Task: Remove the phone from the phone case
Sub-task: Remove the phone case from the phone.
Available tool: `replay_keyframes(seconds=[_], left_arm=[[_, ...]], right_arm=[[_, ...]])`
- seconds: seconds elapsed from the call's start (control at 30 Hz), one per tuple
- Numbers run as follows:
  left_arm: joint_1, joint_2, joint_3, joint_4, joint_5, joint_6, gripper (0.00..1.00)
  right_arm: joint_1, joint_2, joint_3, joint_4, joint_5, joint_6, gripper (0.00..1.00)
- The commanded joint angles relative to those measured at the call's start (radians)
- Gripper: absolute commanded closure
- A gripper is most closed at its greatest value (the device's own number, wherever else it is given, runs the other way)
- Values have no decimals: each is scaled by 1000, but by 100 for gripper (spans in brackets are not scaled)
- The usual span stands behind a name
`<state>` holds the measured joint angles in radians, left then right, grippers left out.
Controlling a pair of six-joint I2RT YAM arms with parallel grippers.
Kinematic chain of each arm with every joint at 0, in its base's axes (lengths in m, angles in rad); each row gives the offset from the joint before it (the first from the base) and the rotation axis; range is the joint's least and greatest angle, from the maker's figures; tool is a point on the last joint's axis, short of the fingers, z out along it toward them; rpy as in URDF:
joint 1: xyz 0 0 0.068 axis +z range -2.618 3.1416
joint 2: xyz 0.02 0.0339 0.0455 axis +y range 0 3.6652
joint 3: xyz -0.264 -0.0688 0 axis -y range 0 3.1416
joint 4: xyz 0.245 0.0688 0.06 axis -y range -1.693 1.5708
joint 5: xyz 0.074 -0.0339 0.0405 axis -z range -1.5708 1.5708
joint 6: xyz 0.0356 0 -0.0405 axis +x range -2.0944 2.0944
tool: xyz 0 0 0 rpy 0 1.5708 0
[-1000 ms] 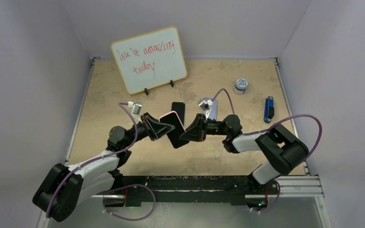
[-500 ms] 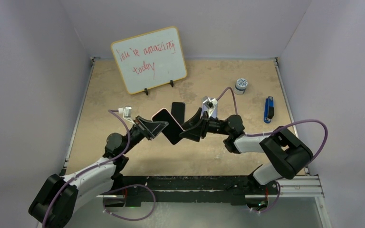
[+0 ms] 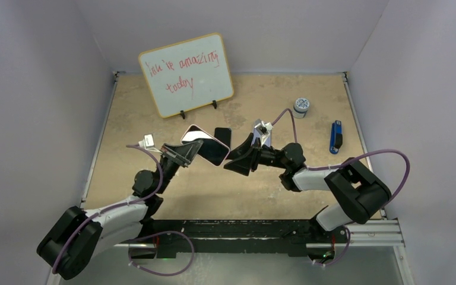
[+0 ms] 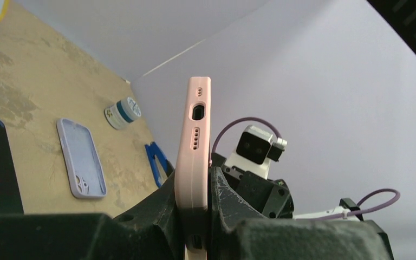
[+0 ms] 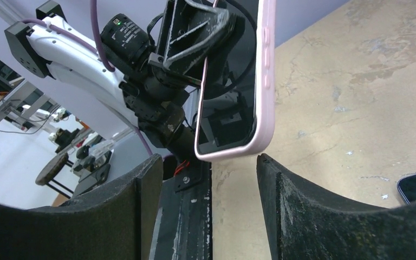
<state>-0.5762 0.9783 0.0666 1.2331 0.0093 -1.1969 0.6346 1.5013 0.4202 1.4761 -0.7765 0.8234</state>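
The left claw (image 4: 195, 188) clamps the pink case (image 4: 194, 135) tight; the right claw (image 5: 208, 160) gapes empty beside it (phone (image 5: 230, 81) not yet out). Peel one corner back slowly.

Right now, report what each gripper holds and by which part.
The left gripper pinches the pink-cased phone across its front and back faces, at the charging-port end. The right gripper is open and holds nothing.

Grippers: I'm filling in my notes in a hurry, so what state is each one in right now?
Left gripper: closed on the pink-cased phone.
Right gripper: open, holding nothing; the phone's lower end hangs just beyond its fingertips.
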Motion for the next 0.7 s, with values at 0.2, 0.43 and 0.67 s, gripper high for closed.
replay_keyframes(seconds=[0.2,0.43,0.67], left_arm=[[-86,106,41,273,-200,-22,100],[-170,274,61,472,-269,-13,100],[-214,322,94,504,-299,9,100]], right_arm=[[3,-25,3,31,2,-24,34],[4,-30,-1,43,4,-24,37],[2,-47,-9,47,9,-29,42]])
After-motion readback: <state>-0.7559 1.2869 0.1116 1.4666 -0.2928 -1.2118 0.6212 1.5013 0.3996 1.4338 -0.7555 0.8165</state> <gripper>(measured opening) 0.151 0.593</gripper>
